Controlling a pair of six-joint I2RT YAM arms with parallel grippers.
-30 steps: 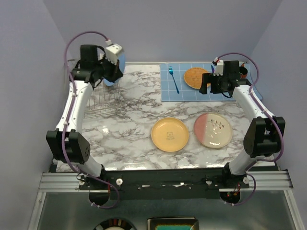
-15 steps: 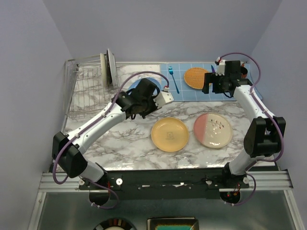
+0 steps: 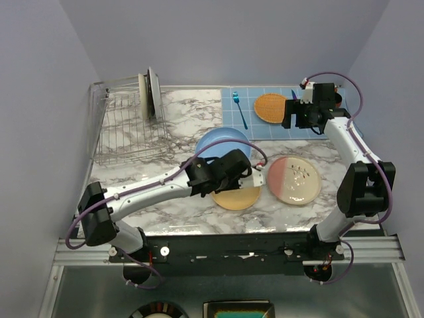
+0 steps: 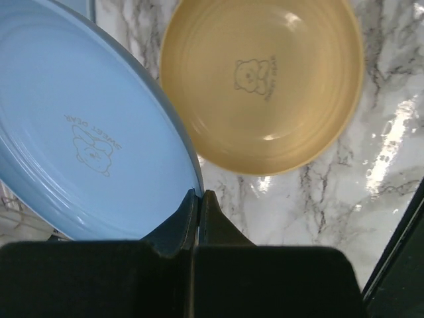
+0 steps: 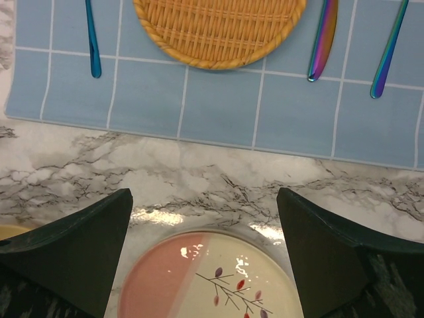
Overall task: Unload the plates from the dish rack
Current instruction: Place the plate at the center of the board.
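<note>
Left gripper is pressed shut on the rim of a light blue round ceramic plate, which a second ago was at the silver wire dish rack and now hangs over the marble desk, its edge just overlapping the yellow round plate. Setting down looks next; two upright plates remain racked. Right gripper hovers, spread wide and empty, behind the half pink, half cream plate
</note>
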